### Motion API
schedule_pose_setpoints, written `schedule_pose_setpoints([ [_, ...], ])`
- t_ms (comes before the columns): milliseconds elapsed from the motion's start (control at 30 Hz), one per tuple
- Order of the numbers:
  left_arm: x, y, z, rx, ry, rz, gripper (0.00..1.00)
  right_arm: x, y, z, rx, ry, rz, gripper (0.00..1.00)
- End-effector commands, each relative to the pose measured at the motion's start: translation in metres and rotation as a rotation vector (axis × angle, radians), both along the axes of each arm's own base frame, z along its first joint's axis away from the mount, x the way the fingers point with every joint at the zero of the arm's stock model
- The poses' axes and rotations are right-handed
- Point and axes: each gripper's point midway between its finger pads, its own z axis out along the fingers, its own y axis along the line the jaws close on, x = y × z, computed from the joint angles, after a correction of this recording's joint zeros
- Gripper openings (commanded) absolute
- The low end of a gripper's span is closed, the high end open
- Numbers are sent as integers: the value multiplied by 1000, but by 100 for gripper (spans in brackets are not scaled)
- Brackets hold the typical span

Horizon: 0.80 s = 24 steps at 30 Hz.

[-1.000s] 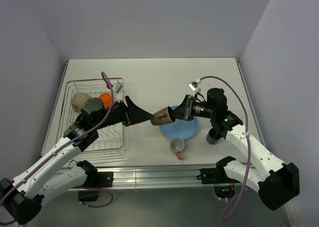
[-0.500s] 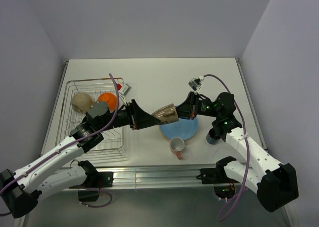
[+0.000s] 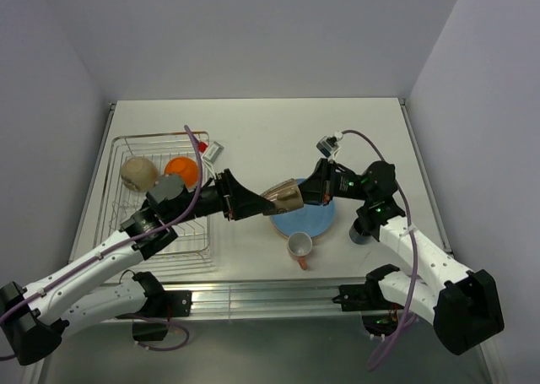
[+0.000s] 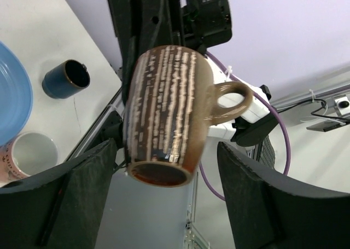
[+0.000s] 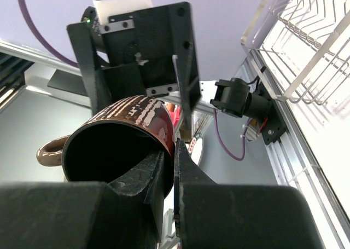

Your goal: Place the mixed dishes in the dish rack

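A dark brown mug (image 3: 284, 197) with pale streaks hangs in the air above the blue plate (image 3: 305, 221). My right gripper (image 5: 174, 167) is shut on its rim, one finger inside and one outside. My left gripper (image 4: 167, 189) is open. Its fingers (image 4: 82, 197) stand on either side of the mug's base (image 4: 162, 173), with gaps showing on both sides. The mug's handle (image 4: 232, 100) points sideways. The dish rack (image 3: 160, 232) at the left holds a cream bowl (image 3: 137, 173) and an orange bowl (image 3: 181, 170).
A pinkish-orange mug (image 3: 299, 247) stands at the plate's near edge. A dark blue mug (image 3: 361, 230) stands under my right arm.
My left gripper has reached right until its fingers straddle the mug's base, and its jaws have narrowed a little. The right gripper has carried the mug slightly up and tilted it.
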Motion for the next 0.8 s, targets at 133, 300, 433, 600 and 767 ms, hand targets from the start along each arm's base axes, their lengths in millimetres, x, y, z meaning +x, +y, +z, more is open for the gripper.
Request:
schedule_pose_setpoints([
  [133,-2,5,39,-99,-99,20,74,1,-1,11,42,-62,-2,0],
  [300,-3,0,43,-113,-96,-1,73,2,0,11,51,-55,3,0],
  [433,-5,-2,44,-119,-99,-17,70,4,0,12,55,-51,5,0],
  [600,-6,-4,45,-125,-104,-24,61,6,1,12,62,-39,6,0],
  [767,-2,-3,50,-135,-123,3,32,6,1,11,71,-28,15,0],
])
